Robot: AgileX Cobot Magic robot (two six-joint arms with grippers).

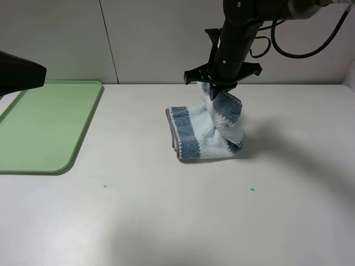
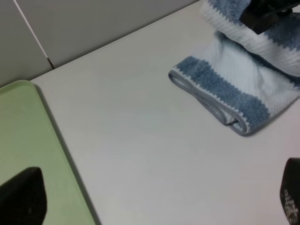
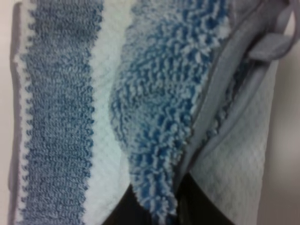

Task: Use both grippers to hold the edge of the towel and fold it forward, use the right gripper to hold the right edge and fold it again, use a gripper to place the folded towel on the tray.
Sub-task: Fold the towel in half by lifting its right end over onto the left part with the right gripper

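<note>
The towel (image 1: 194, 136), striped white and blue-grey, lies folded on the table's middle, and its right part is lifted above the rest. My right gripper (image 1: 220, 88) hangs straight down over it, shut on the raised edge of the towel (image 3: 220, 79). The right wrist view shows the cloth pinched between dark fingers (image 3: 201, 208). My left gripper (image 2: 154, 201) stands open with nothing between its fingers, over the near side of the tray (image 1: 50, 127) and well left of the towel (image 2: 234, 89). Only a black piece of the left arm (image 1: 19, 72) shows in the high view.
The pale-green tray (image 2: 23, 136) lies at the table's left with nothing on it. A grey panelled wall (image 1: 138, 39) runs behind the table. Two small green marks (image 1: 252, 189) sit on the tabletop in front of the towel.
</note>
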